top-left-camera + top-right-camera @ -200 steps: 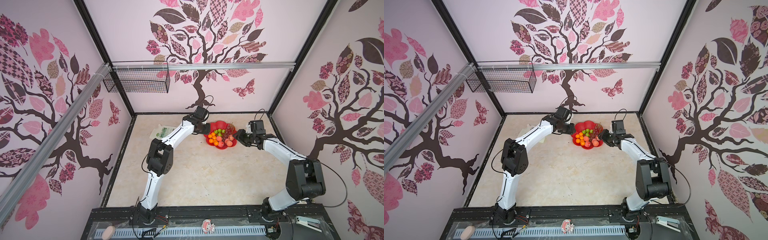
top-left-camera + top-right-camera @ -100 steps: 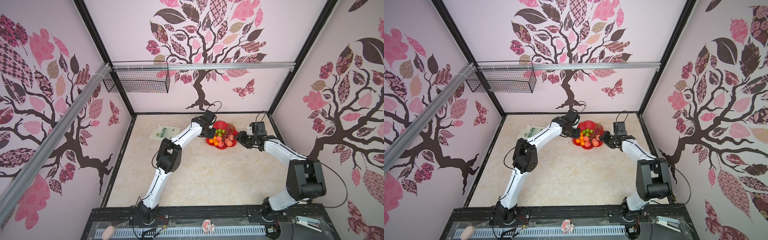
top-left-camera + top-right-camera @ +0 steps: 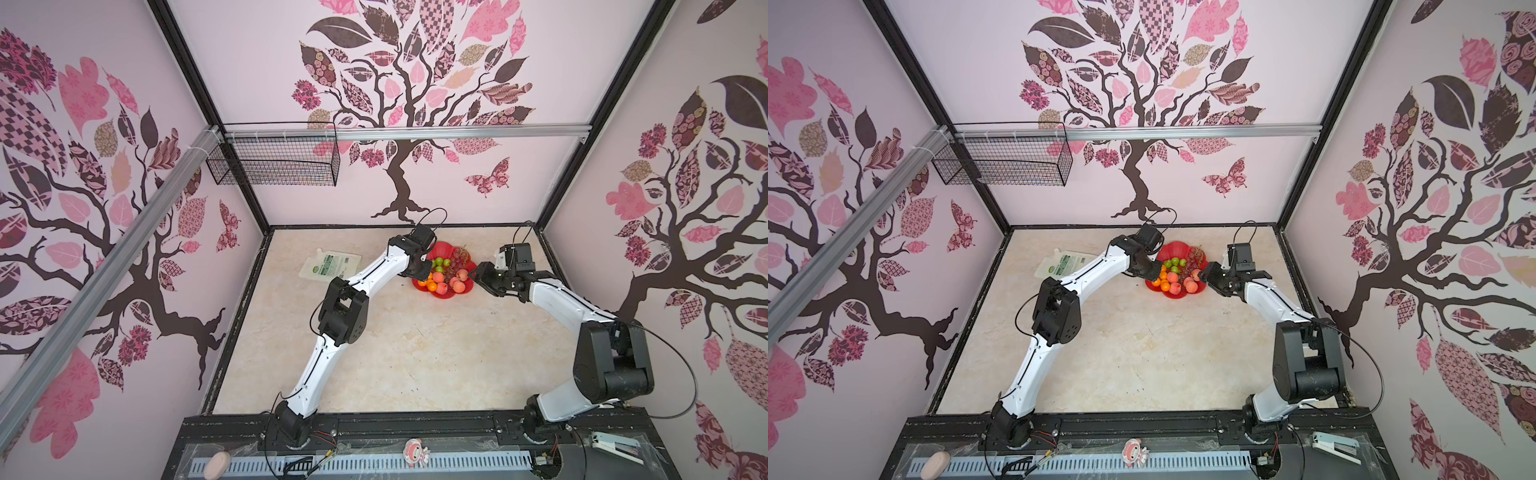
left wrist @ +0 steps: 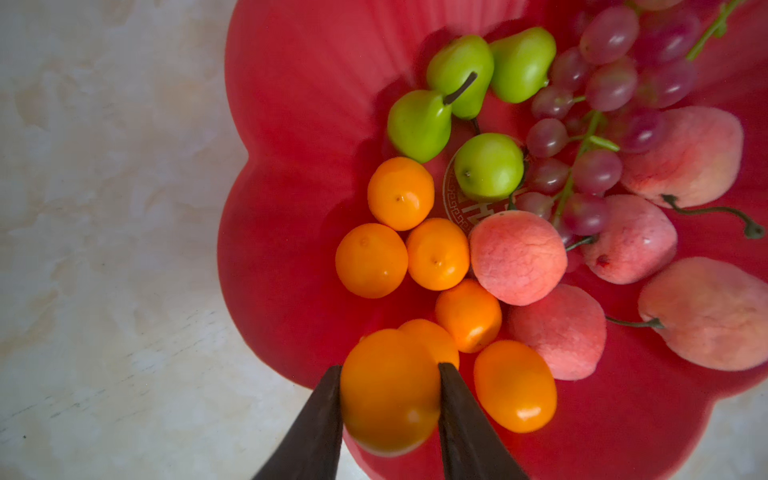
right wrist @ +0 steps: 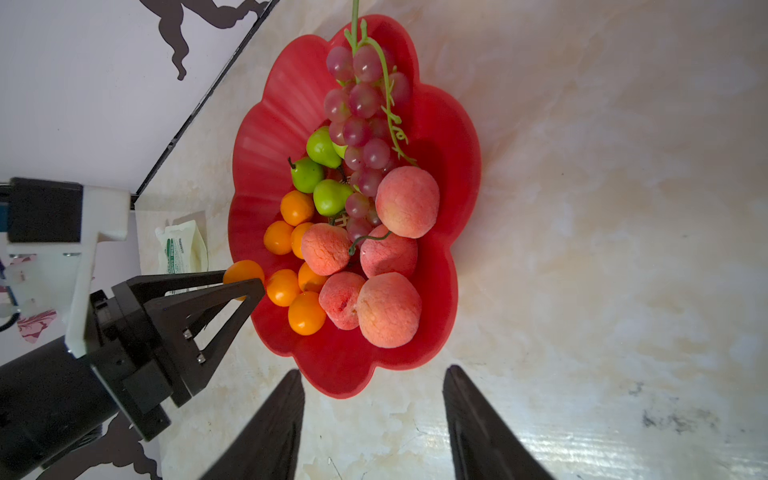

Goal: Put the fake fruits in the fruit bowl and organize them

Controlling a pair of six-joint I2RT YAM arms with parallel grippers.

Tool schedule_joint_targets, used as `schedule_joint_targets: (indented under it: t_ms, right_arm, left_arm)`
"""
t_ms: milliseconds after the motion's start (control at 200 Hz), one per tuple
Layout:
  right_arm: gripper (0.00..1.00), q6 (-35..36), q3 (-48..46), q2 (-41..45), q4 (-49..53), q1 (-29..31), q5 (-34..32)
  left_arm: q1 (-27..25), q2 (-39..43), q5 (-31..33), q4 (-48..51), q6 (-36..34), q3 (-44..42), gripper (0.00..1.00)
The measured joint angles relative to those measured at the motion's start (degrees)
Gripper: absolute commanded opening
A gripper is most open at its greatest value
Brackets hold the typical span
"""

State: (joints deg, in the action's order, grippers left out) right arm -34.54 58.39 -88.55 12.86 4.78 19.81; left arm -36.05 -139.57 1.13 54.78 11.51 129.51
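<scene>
the bowl (image 4: 291, 104) sits at the far middle of the table, already holding pears (image 4: 419, 124), grapes (image 4: 611, 83), peaches (image 4: 517, 257) and a cluster of oranges (image 4: 438, 253). the left gripper (image 4: 390, 368) is clamped on one more orange (image 4: 388, 399), both fingers touching its sides, and holds it above the bowl's left near rim. another orange lies right under it.

the right gripper (image 5: 372, 370) has its jaws apart with nothing between them, just beside the bowl's right edge.

the risk is the drop point. the held orange hangs over the sloping lip, not the middle, so on release it could strike the orange below or the slope and roll off onto the table. it is round and glossy, so it could also slip out of a light pinch. a hard drop could scatter the tidy cluster. the right gripper is close enough that a small move could nudge the bowl. a pouch (image 3: 330, 266) lies to the left, well apart.
</scene>
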Motion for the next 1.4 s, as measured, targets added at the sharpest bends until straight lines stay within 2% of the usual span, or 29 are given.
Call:
schedule_joint_targets:
  t_ms: [310,480,630,735,975,1190,1400]
  right_arm:
    - [0.57,0.07,0.0,0.17,0.28,0.0,-0.15]
    - [0.57,0.07,-0.02,2.99,1.25,-0.04,-1.84]
    - [0.56,0.11,-0.07,6.25,1.84,-0.04,-4.92]
    - [0.55,0.55,-0.07,7.34,2.75,-0.02,-7.82]
    - [0.55,2.71,0.07,7.61,5.4,1.68,-15.78]
    - [0.54,3.32,5.07,2.29,6.54,1.88,-18.78]
    - [0.49,4.55,14.45,-6.4,8.28,0.81,-21.0]
  left_arm:
    - [0.0,-0.2,0.13,0.57,0.15,0.87,0.54]
    - [0.0,0.24,-0.04,0.61,0.31,0.87,0.6]
    - [0.0,5.4,-0.13,-0.92,0.72,-1.33,0.63]
    - [0.0,13.73,-0.13,-4.81,1.51,-8.17,0.68]
    - [1.27,35.69,-1.99,-19.37,6.1,-32.72,0.74]
    - [4.94,45.27,-5.73,-27.85,11.1,-49.09,0.77]
    - [8.52,51.93,-6.54,-30.82,14.62,-59.08,0.78]
